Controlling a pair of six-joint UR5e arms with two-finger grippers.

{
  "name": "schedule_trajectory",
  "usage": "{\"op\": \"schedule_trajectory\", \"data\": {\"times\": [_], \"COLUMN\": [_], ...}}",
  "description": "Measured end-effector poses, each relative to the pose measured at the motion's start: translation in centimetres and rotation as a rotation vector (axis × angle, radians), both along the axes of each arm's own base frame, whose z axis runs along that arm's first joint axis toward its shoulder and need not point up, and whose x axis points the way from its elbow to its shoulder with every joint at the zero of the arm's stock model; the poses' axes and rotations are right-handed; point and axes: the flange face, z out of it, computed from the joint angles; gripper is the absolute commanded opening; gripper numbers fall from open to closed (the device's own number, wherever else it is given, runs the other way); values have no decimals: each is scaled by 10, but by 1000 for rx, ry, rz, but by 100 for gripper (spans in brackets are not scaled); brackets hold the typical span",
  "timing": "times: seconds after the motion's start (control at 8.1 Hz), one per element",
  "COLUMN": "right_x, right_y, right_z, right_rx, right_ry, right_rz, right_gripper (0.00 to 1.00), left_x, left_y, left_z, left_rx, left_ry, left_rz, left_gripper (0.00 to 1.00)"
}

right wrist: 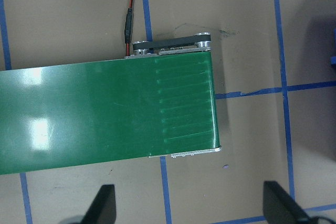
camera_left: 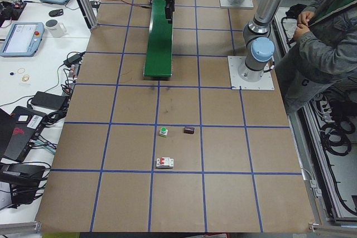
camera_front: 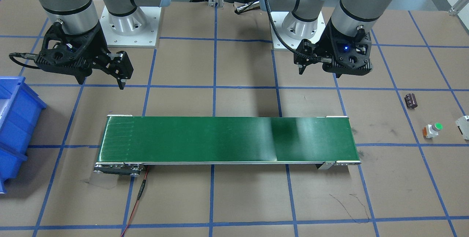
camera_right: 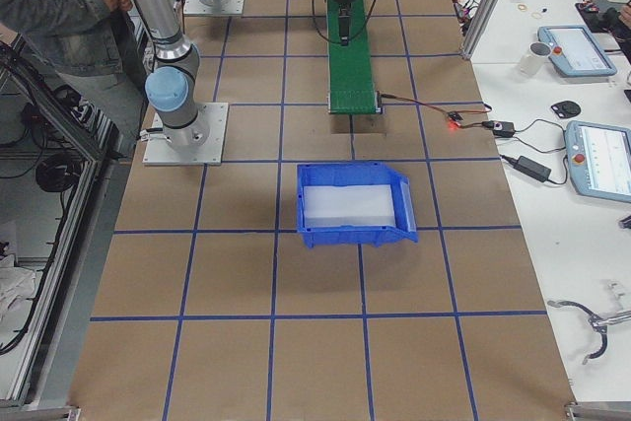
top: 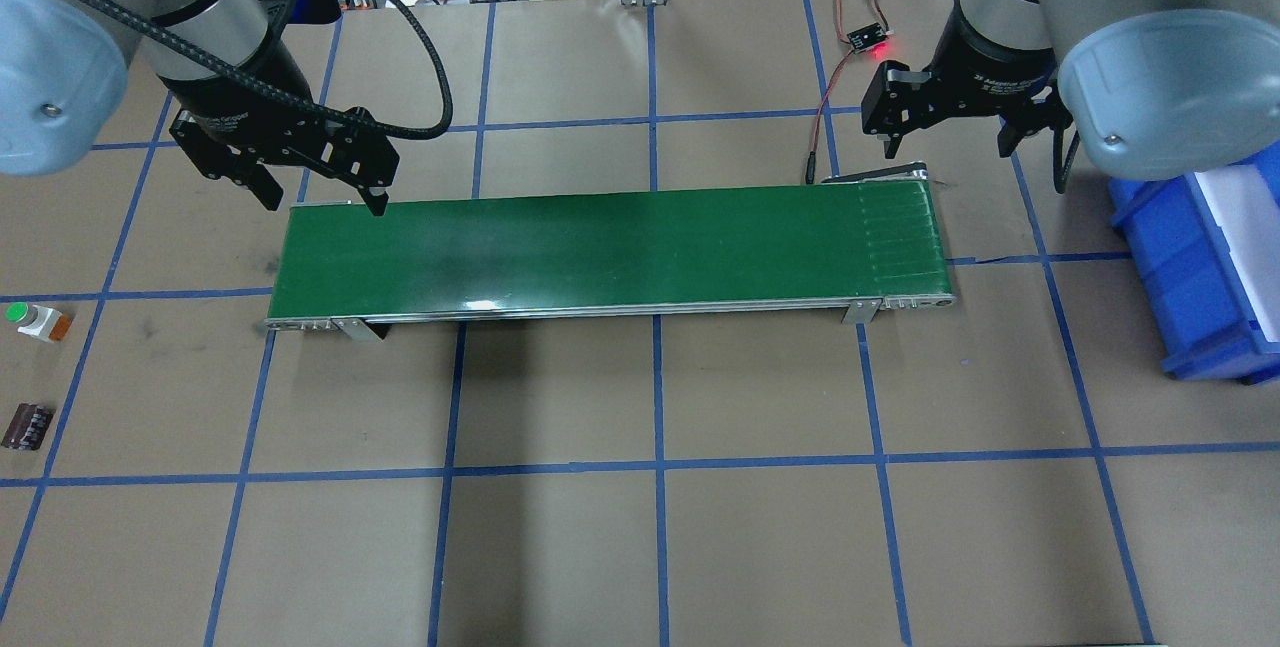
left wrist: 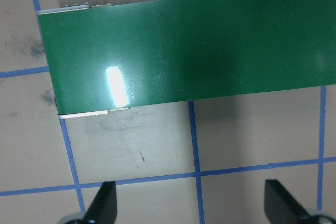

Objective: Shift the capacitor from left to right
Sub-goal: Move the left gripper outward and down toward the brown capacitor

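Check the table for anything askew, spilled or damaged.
Nothing is spilled or knocked over. The capacitor lies on its side, off the green conveyor belt, near a green-capped pushbutton. The brown paper table cover has a thin dark crack-like line near the belt's left end. Left gripper and right gripper are open.

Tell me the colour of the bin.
Blue, white inside; the bin shows best in the exterior right view.

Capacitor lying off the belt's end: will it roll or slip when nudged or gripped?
The capacitor is a small cylinder lying on its side on the table, so a sideways nudge would probably roll it. Its curved body might slip from an off-centre pinch. It looks rigid and, being far narrower than the green belt, probably light.
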Motion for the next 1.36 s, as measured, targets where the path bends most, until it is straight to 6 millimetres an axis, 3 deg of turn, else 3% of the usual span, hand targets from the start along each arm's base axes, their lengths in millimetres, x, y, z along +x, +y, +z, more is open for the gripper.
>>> {"op": "schedule_trajectory", "data": {"times": [0.49,0.74,0.86,0.99,1.23,1.36], "right_x": [0,0,0,0,0,0], "right_y": [0,0,0,0,0,0], "right_z": [-1,0,0,0,0,-1], "right_rx": [1,0,0,0,1,1], "right_ry": [0,0,-1,-1,-1,-1], "right_rz": [0,0,0,0,0,-1], "right_gripper": [100,100,100,100,100,100], "left_x": [1,11,30,67,167,209], "left_y": [-3,-3,-6,-11,-10,-1], "left_z": [-3,-1,-3,-5,-12,-25], "left_rx": [3,1,6,9,37,70], "left_ry": [-2,-7,-7,-4,-21,-25], "left_rz": [1,-7,-8,3,34,17], "left_gripper": [100,100,100,100,100,100]}}
